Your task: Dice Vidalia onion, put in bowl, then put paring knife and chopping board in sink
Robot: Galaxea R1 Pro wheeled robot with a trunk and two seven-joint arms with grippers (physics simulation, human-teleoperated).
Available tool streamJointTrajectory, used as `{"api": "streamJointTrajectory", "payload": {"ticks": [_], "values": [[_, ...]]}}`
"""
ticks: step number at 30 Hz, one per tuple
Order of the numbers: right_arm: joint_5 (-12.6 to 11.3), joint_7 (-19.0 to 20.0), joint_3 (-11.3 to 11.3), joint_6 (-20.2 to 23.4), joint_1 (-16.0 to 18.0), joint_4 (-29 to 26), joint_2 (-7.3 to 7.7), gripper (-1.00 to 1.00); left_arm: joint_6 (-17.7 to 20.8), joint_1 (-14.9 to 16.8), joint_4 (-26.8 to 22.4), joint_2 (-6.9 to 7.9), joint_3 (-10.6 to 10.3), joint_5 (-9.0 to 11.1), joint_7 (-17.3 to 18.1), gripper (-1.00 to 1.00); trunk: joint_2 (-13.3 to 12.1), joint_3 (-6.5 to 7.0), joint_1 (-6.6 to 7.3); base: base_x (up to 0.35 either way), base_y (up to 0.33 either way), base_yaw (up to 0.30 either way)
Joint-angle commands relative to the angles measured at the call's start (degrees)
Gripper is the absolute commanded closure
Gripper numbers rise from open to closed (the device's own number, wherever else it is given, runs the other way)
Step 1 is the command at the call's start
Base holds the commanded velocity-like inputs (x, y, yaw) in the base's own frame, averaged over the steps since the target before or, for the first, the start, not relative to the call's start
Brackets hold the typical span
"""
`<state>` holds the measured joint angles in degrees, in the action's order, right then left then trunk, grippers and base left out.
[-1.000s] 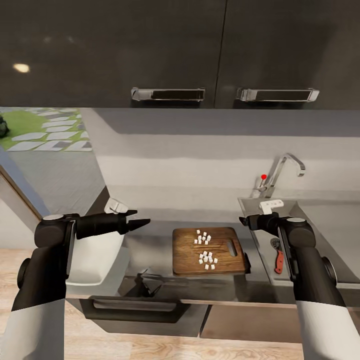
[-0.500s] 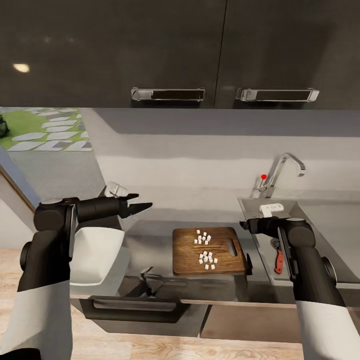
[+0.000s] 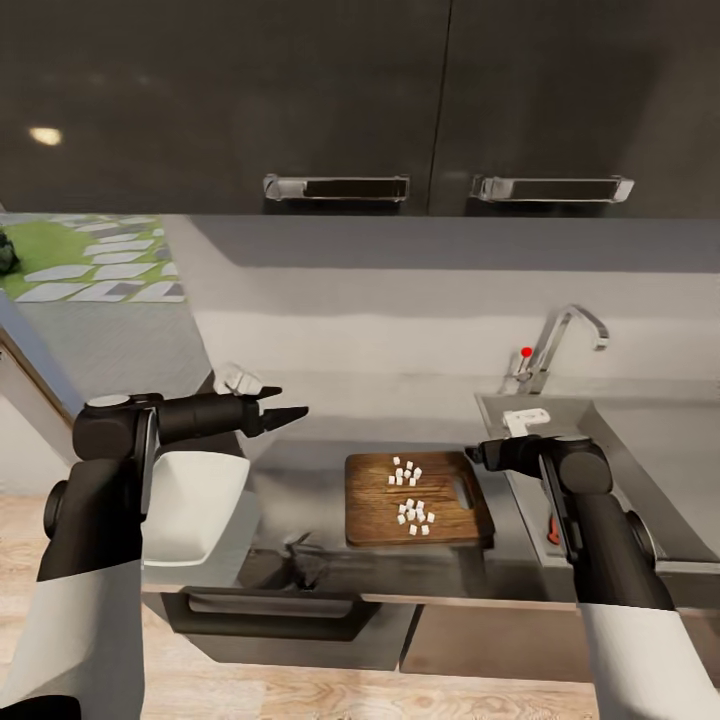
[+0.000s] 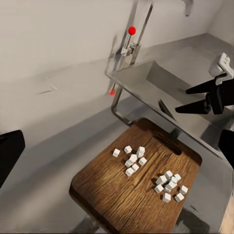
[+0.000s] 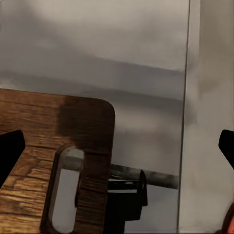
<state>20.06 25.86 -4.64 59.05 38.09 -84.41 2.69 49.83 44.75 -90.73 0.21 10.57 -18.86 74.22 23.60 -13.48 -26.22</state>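
Note:
The brown chopping board (image 3: 370, 500) lies on the grey countertop (image 3: 300, 480) with several white onion dice (image 3: 410, 495) on it. The same board (image 4: 122, 195) and its dice (image 4: 168, 185) appear in the left wrist view. The white bowl (image 3: 190, 500) stands to the board's left. Above the bowl's far edge my left gripper (image 3: 290, 403) hovers open and holds nothing. My right gripper (image 3: 470, 455) is open just above the board's slot-handle end (image 5: 63, 190), and it also appears as the right gripper (image 4: 200, 100) in the left wrist view. The paring knife lies in the sink (image 3: 640, 470), a sliver of its red handle (image 3: 552, 528) visible behind my right arm.
The curved tap (image 3: 565, 335) with its red knob (image 3: 527, 352) rises behind the sink's left corner. Dark wall cabinets (image 3: 340, 100) with metal handles hang overhead. A dark drawer front (image 3: 290, 610) sits under the counter edge. The counter ends left of the bowl.
My right gripper has moved left and down to the board's handle end, and its arm now covers most of the knife. My left gripper has risen off the bowl.

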Motion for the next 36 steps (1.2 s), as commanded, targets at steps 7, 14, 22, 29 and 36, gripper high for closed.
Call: {"api": "streamJointTrajectory", "payload": {"ticks": [7, 14, 22, 29, 36], "values": [[0.60, 0.60, -0.02, 0.19, 0.05, -0.05, -0.14, -1.00, 0.53, 0.07, -0.06, -0.43, 0.06, -0.56, 0.59, -1.00, 0.12, -0.12, -0.01, -0.123, 0.000, 0.000], [0.60, 0.57, 0.04, 0.19, 0.05, 0.11, -0.55, -1.00, 0.53, 0.07, -0.06, -0.47, 0.02, -0.56, 0.61, -1.00, 0.12, -0.12, -0.01, -0.004, 0.000, 0.000], [0.60, 0.45, -0.19, 0.18, 0.05, 0.21, -0.67, -1.00, 0.53, 0.07, -0.06, -0.50, 0.04, -0.56, 0.58, -1.00, 0.12, -0.12, -0.01, 0.000, 0.000, 0.000], [0.68, 0.29, -0.24, 0.18, 0.05, 0.98, -0.75, -1.00, 0.53, 0.07, -0.06, -0.52, 0.06, -0.56, 0.60, -1.00, 0.12, -0.12, -0.01, 0.000, 0.000, 0.000], [0.64, -2.28, -0.49, 0.16, 0.05, 2.56, -0.76, -1.00, 0.53, 0.07, -0.06, -0.54, 0.06, -0.56, 0.60, -1.00, 0.12, -0.12, -0.01, 0.000, 0.000, 0.000]]}}
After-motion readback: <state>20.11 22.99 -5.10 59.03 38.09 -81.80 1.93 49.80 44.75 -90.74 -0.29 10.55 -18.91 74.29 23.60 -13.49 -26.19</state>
